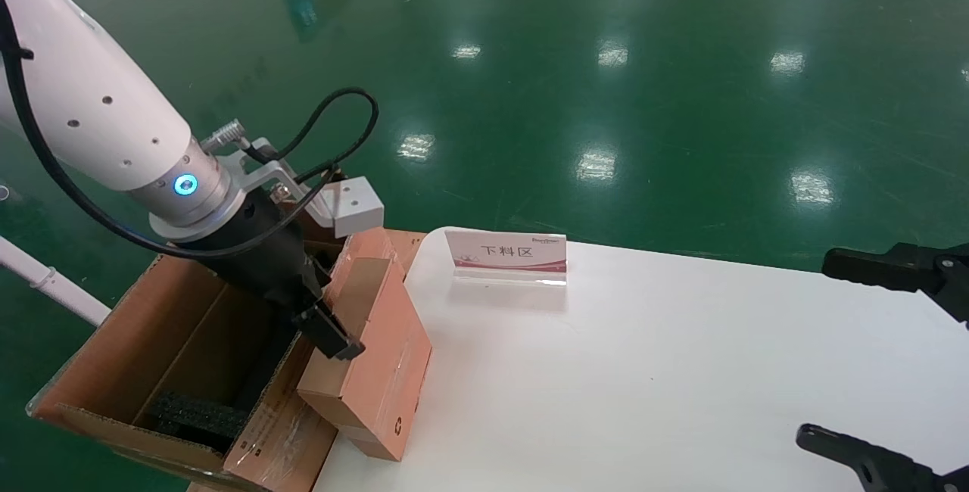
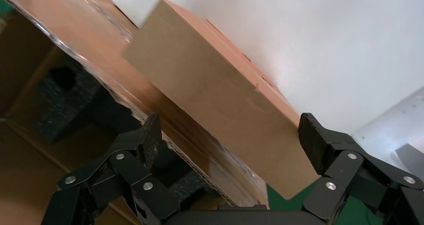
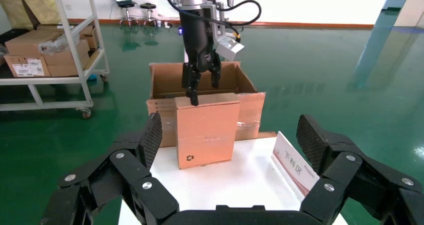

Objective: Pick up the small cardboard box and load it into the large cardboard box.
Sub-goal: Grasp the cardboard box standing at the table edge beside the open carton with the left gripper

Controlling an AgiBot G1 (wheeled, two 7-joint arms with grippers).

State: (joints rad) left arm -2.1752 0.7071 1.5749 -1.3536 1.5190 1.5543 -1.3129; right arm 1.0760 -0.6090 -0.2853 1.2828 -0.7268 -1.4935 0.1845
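Note:
The small cardboard box (image 1: 378,363) stands tilted on the table's left edge and leans against the large cardboard box (image 1: 151,340), which sits open beside the table. My left gripper (image 1: 322,318) hangs open just over the small box's upper end. In the left wrist view the small cardboard box (image 2: 220,95) lies between the spread fingers (image 2: 150,137); one pad is close to its corner and the other is apart from it. From the right wrist I see the small cardboard box (image 3: 205,127), the large cardboard box (image 3: 247,110) behind it, and the left gripper (image 3: 202,85). My right gripper (image 1: 840,352) stays open at the table's right.
A white table (image 1: 643,371) carries an acrylic sign (image 1: 507,256) with red print near its far edge. Black foam pads (image 1: 193,412) lie inside the large box. A white shelf rack (image 3: 50,55) with cartons stands far off on the green floor.

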